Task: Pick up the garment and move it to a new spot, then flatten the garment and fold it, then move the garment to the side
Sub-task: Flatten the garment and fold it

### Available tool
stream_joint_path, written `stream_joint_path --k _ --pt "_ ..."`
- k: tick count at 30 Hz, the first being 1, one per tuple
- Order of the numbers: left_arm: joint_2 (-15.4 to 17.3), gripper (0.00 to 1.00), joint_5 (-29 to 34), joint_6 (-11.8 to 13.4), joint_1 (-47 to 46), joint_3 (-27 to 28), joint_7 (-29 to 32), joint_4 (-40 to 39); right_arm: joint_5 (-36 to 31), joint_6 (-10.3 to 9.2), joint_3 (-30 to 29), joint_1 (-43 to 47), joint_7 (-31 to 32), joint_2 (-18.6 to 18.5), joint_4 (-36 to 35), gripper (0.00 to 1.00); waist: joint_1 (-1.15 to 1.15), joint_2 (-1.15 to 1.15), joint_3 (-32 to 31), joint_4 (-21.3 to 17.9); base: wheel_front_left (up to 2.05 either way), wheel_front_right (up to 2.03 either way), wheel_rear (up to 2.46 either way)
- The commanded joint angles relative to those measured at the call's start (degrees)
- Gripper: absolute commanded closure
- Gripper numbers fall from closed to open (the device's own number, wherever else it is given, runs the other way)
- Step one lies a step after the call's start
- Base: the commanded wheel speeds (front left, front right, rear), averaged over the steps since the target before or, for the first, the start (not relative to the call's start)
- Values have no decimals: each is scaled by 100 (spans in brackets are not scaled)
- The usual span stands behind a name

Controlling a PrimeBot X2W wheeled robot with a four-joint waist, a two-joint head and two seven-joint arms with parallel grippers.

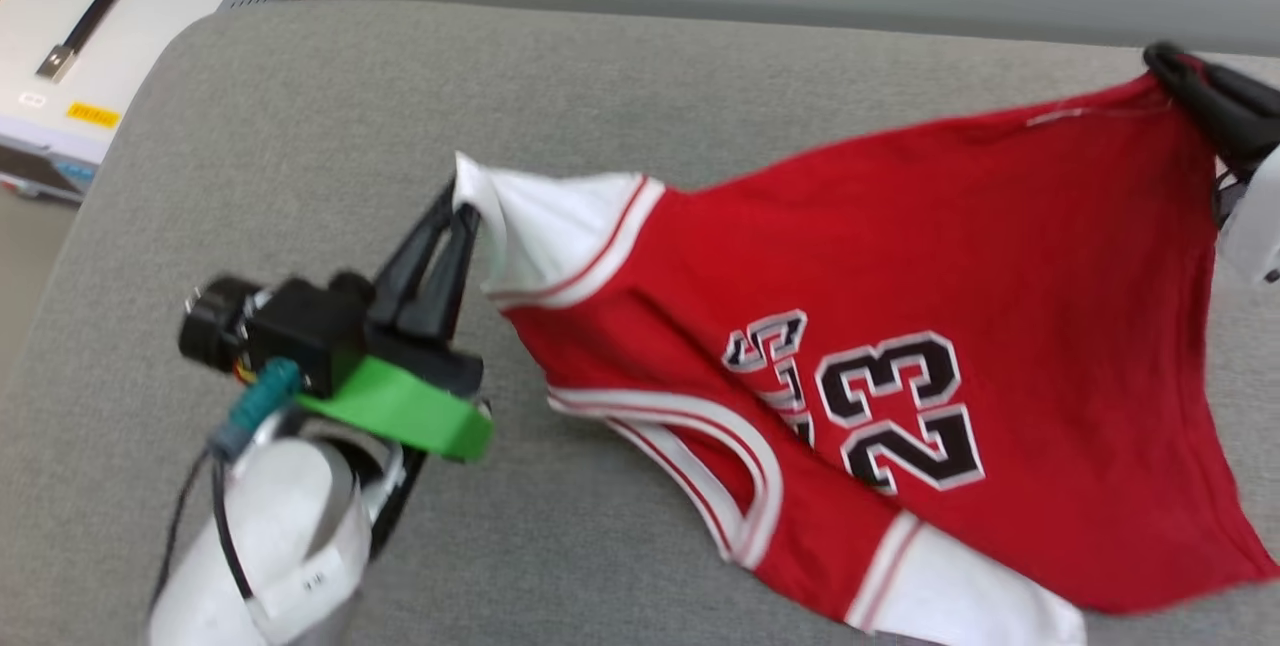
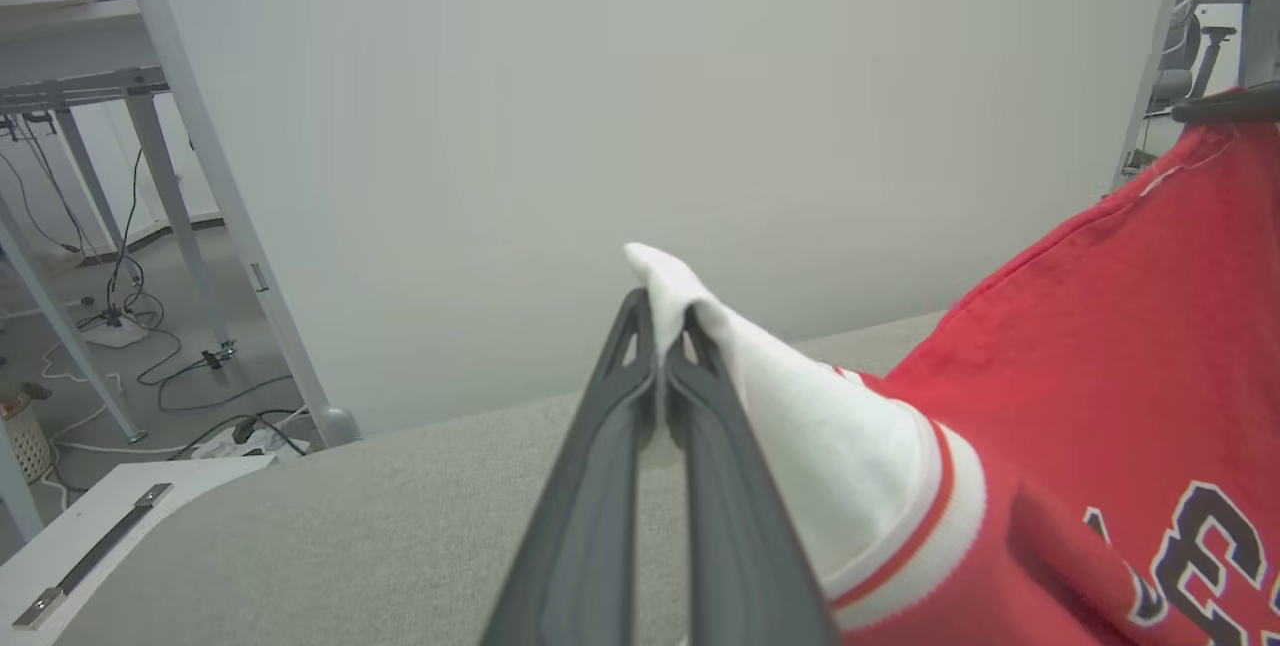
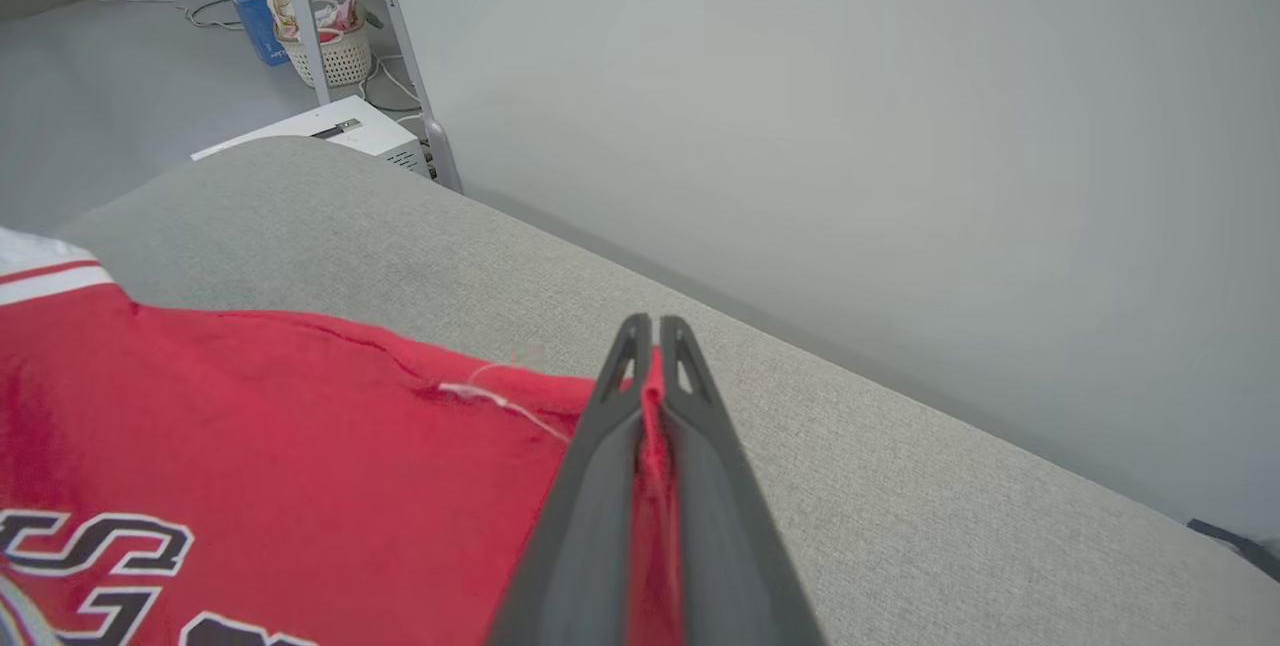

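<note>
The garment (image 1: 900, 256) is a red jersey with white sleeves and a black "23" print, held up and stretched above the grey cushion (image 1: 320, 126). My left gripper (image 1: 460, 201) is shut on the tip of its white sleeve (image 2: 800, 416), which pokes out past the fingertips. At the far right my right gripper (image 1: 1165, 61) is shut on a red hem corner (image 3: 655, 426). The other white sleeve (image 1: 960, 596) hangs low at the bottom edge. The print faces up in the head view.
A white metal case (image 1: 90, 36) with a black handle stands on the floor past the cushion's left end. A pale wall (image 2: 650, 126) runs behind the cushion. Table legs, cables and a basket (image 3: 320, 46) are on the floor to the left.
</note>
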Motion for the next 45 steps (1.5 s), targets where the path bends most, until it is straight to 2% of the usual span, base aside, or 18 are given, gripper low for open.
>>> stream_joint_path --k 1,11,15,19,26,35,39,45 --pt "81 100 19 -60 -329 48 66 -67 -11 -4 -108 75 -86 -15 -96 100 0 0 -218 -238 0 0 0" --pt "331 100 -136 -285 -2124 88 575 -294 -429 -4 -976 -134 -231 246 -617 100 0 0 -106 -533 0 0 0" --pt "402 100 -233 -346 -2897 -20 675 -78 -625 -4 -1275 -369 -118 407 -671 100 0 0 139 -610 0 0 0" --pt "365 100 -431 -380 -3911 -187 733 299 -865 -4 -1503 -965 24 563 -553 100 0 0 582 -649 0 0 0" --pt "428 100 -624 -393 -6051 -705 738 1328 -1358 -4 -1671 -2635 66 812 204 100 0 0 1374 -721 0 0 0" --pt "683 100 -1004 -395 -8641 -1445 466 2543 -1834 -4 -1493 -5141 -510 1165 1550 100 0 0 2108 -868 0 0 0" --pt "758 100 -1166 -395 -9340 -1762 294 3036 -1930 -4 -1177 -5880 -728 1189 2082 100 0 0 2254 -886 0 0 0" --pt "890 100 -1489 -395 -9685 -2238 37 3675 -1834 -4 -661 -6379 -1085 1223 2722 100 0 0 2420 -870 0 0 0"
